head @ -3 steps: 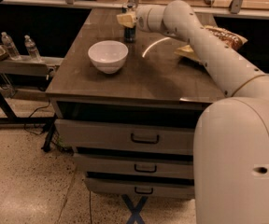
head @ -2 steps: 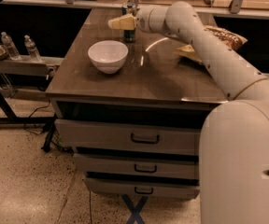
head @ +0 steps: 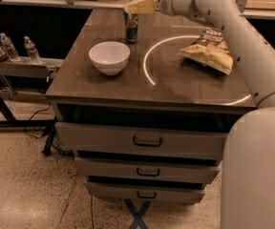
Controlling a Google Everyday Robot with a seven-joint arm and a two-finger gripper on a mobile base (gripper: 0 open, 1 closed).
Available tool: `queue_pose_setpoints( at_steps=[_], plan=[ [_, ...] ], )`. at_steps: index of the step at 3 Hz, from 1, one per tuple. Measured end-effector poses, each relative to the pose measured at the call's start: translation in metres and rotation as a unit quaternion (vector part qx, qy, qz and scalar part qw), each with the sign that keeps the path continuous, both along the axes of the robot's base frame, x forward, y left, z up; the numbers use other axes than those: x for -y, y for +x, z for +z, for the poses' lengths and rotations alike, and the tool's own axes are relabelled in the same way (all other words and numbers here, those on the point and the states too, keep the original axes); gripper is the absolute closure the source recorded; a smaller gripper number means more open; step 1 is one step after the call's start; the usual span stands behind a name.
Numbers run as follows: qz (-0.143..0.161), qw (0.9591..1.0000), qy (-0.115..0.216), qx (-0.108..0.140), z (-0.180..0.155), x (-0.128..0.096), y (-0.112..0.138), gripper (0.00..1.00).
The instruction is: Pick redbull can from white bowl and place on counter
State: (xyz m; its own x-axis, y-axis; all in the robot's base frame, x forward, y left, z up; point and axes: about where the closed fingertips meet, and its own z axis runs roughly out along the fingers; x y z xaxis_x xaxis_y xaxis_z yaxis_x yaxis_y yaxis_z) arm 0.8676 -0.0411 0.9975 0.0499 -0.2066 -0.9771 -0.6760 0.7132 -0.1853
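Gripper (head: 140, 5): hangs over the far edge of the counter (head: 104, 87), just above the redbull can (head: 131, 27) and clear of it, carrying nothing. From this side I cannot tell whether it is spread or closed.
Change: a second ago the gripper was down at the can's level and covering it. It has since lifted up and a little toward the right edge, leaving the can in plain sight.
Redbull can: stands upright on the counter near the far edge, just behind the white bowl (head: 109, 57), touching neither the bowl nor the gripper.
White bowl: sits toward the left edge, empty (nothing shows above its rim).
Meaning for the task: the can is out of the bowl and stands on the counter by itself, so the placing looks done. Only drawing the arm (head: 233, 27) back seems left.
Arm: reaches from the near right corner along the right edge to the far edge.
Chip bag (head: 206, 54): lies toward the far right corner, just left of the arm, beside the white circle (head: 147, 70).
Water bottles (head: 30, 49): two stand on a low shelf beyond the left edge, well apart from the can.
Drawers (head: 147, 141): three sit under the near edge.
In the way: the can is right below the gripper, so a low retreat could tip it. The chip bag lies beside the arm's way back.
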Motion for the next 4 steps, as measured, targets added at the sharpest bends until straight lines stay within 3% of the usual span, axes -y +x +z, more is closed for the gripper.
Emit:
queue_pose_setpoints(
  at_steps=[1, 2, 3, 4],
  plan=[
    [-0.019, 0.9964, -0.027, 0.077, 0.071, 0.046, -0.033, 0.00],
    [-0.066, 0.9838, -0.050, 0.159, 0.145, 0.098, -0.085, 0.00],
    [-0.095, 0.9792, -0.056, 0.170, 0.153, 0.132, -0.101, 0.00],
    [-0.084, 0.9812, -0.053, 0.166, 0.149, 0.118, -0.095, 0.00]
  ],
)
